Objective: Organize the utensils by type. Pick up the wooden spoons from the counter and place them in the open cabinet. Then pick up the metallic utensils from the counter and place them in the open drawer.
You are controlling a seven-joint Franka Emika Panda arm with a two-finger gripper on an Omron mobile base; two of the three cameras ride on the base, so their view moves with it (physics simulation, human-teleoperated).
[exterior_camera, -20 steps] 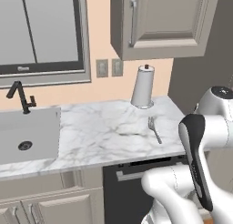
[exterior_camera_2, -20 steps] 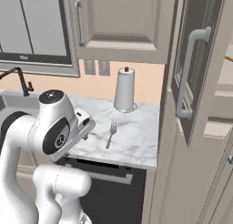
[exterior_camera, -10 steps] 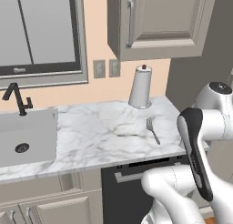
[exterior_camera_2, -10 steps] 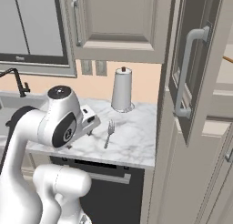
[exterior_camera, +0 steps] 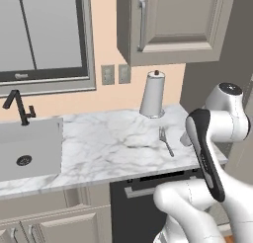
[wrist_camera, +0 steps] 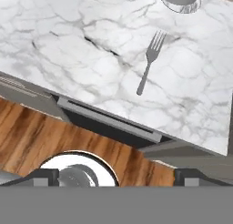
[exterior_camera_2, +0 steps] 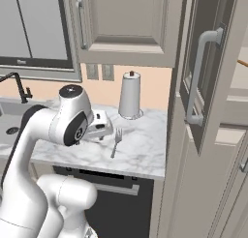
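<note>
A grey-silver fork (wrist_camera: 149, 59) lies on the white marble counter (wrist_camera: 68, 41), tines toward the wall; it also lies near the counter's right end (exterior_camera: 165, 141) (exterior_camera_2: 116, 141). My gripper (wrist_camera: 118, 175) hovers above the counter's front edge, open, nothing between its fingertips (wrist_camera: 45, 175). From the right base, the gripper (exterior_camera_2: 102, 129) is just left of the fork, apart from it. The wall cabinet's door (exterior_camera_2: 203, 72) stands open at the right, and a slim orange-brown tip (exterior_camera_2: 241, 63) shows inside at the frame edge. The black-handled utensil and the drawer are out of view.
A paper towel holder (exterior_camera: 152, 95) stands against the wall just behind the fork. A sink (exterior_camera: 27, 150) with a black tap (exterior_camera: 20, 107) is at the left. A closed wall cabinet (exterior_camera: 173, 24) hangs overhead. A dishwasher handle (wrist_camera: 109, 119) runs below the counter front.
My hand has shifted a little to the right, closer to the fork, and the arm's upper joint has risen slightly. The fork has not moved.
</note>
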